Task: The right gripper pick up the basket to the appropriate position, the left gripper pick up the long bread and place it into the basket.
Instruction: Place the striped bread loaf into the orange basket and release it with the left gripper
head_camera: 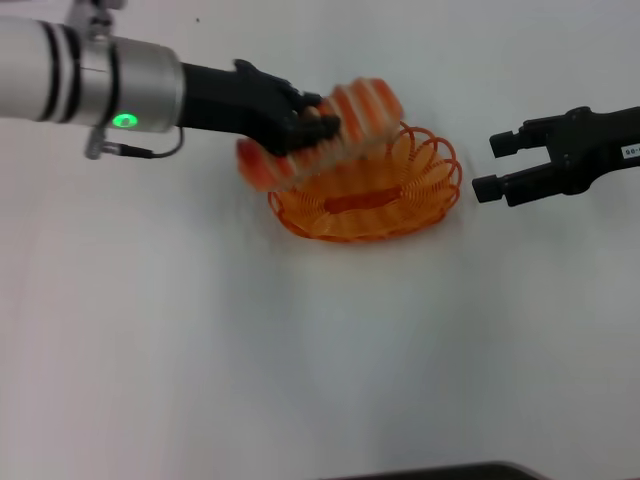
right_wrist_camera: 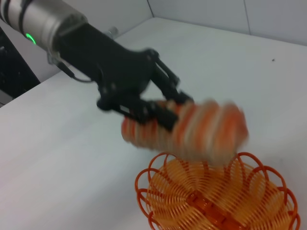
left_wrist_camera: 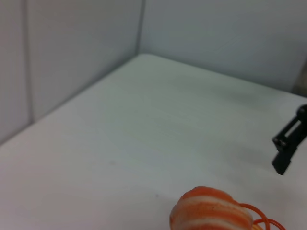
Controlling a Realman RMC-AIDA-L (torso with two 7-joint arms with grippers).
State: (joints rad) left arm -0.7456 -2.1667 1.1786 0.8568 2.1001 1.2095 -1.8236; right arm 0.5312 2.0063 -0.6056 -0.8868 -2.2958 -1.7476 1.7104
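The orange wire basket (head_camera: 366, 192) stands on the white table at centre; it also shows in the right wrist view (right_wrist_camera: 216, 196). My left gripper (head_camera: 310, 125) is shut on the long bread (head_camera: 355, 115), an orange-red loaf with cream stripes, held tilted just above the basket's far left rim. The right wrist view shows the left gripper (right_wrist_camera: 158, 108) clamped on the bread (right_wrist_camera: 192, 127) over the basket. The bread's end (left_wrist_camera: 211, 211) shows in the left wrist view. My right gripper (head_camera: 490, 165) is open and empty, just right of the basket, apart from it.
The white table (head_camera: 300, 350) surrounds the basket. Pale walls (left_wrist_camera: 72, 48) rise at the table's far edges. The right gripper's fingers (left_wrist_camera: 288, 148) show far off in the left wrist view. A dark edge (head_camera: 450, 472) runs along the near side.
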